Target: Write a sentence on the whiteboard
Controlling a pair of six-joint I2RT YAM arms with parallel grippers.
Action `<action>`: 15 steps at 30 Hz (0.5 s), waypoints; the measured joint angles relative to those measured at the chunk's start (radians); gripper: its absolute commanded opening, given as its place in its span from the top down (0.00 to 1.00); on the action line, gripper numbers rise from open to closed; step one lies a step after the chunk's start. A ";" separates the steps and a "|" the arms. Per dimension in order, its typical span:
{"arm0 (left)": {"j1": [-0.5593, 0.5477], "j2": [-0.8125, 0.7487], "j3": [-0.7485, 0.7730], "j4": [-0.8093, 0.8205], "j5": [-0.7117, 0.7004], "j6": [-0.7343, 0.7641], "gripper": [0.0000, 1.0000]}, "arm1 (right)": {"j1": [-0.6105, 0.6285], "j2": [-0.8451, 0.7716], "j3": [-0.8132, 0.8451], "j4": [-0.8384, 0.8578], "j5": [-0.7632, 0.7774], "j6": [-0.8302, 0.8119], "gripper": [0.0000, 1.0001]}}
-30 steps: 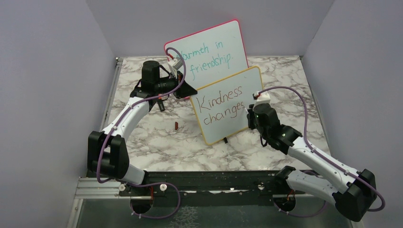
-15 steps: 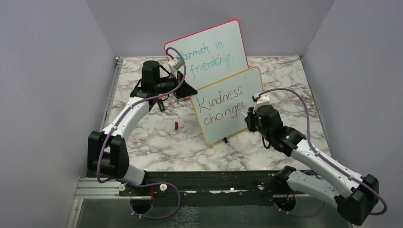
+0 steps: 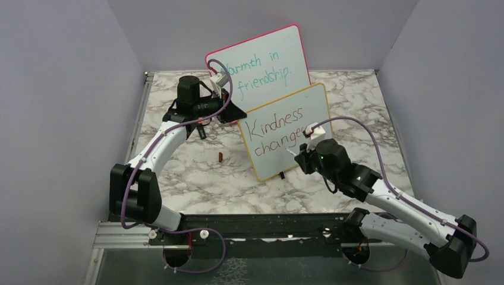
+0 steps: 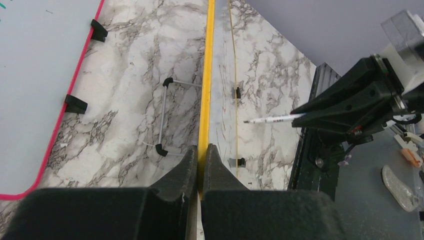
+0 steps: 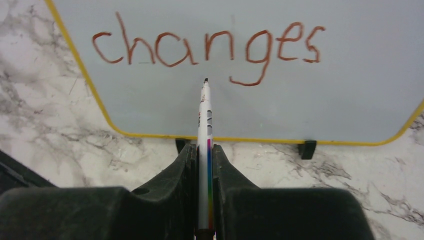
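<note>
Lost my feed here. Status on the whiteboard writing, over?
Left end effector shut on whiteboard frame. Right end effector shut on marker, tip under "changes". Third line not yet written. Nothing blocking the board.

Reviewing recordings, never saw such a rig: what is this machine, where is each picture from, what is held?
Two white-and-black robot arms, left and right, stand at a marble-patterned table. One picture looks down from above and behind; the others come from a camera on each wrist. The left arm's jaws are shut on the edge of the yellow-framed whiteboard. The right arm's jaws grip a white marker pen, tip just below the reddish-brown words "Kindness changes". Behind stands a pink-framed board; a small red object lies on the table.
</note>
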State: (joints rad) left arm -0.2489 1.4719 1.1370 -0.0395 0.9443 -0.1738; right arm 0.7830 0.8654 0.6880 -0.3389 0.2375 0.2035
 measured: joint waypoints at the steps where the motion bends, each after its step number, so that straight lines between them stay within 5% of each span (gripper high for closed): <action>1: 0.000 0.000 0.000 0.000 0.000 0.000 1.00 | 0.028 0.000 -0.006 0.004 0.004 -0.002 0.99; 15: 0.000 0.000 0.000 0.000 -0.003 0.000 1.00 | 0.276 0.060 -0.051 0.103 0.195 -0.018 0.99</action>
State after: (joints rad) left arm -0.2493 1.4719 1.1366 -0.0395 0.9409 -0.1738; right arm 1.0588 0.9257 0.6365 -0.2356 0.4324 0.1852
